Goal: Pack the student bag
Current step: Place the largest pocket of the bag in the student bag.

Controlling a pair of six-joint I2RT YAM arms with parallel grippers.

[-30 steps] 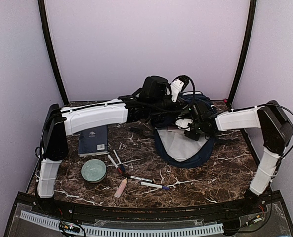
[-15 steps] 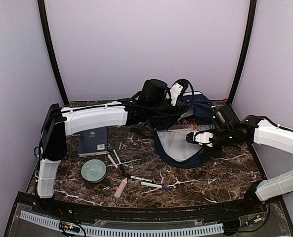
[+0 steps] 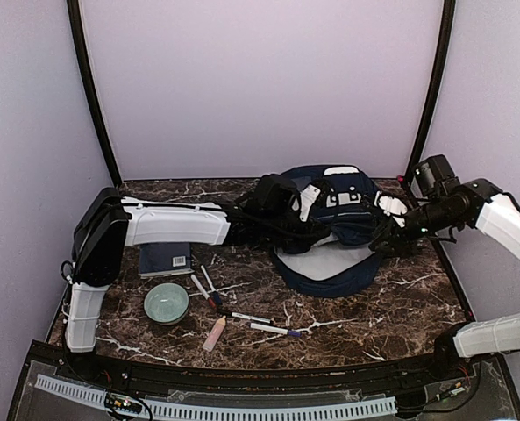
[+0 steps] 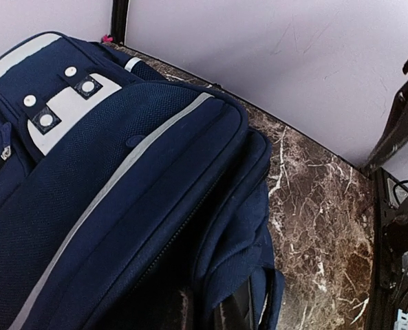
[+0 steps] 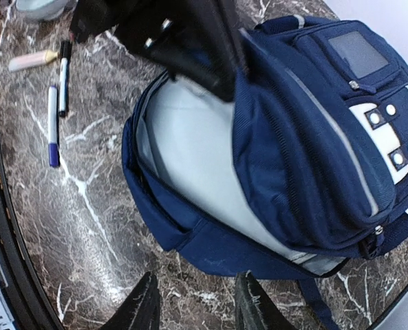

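From above, can spot the backpack point(image 3: 338, 189) at the back of the table point(image 3: 391, 307), right of centre, with the left gripper point(image 3: 308, 230) at its mouth, the right gripper point(image 3: 391, 235) just beside it, and a bowl point(image 3: 166, 303) and pens point(image 3: 209, 288) out front-left. On the left wrist cam, looks like fingers point(image 4: 234, 313) pinching the bag's rim fabric. On the right wrist cam, got fingers point(image 5: 145, 309) spread over marble, plus pale lining in the held-open mouth.

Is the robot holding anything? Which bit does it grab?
The left pincer grips the student bag by the edge of its front flap, at the opening. The right pincer is open and holds nothing.
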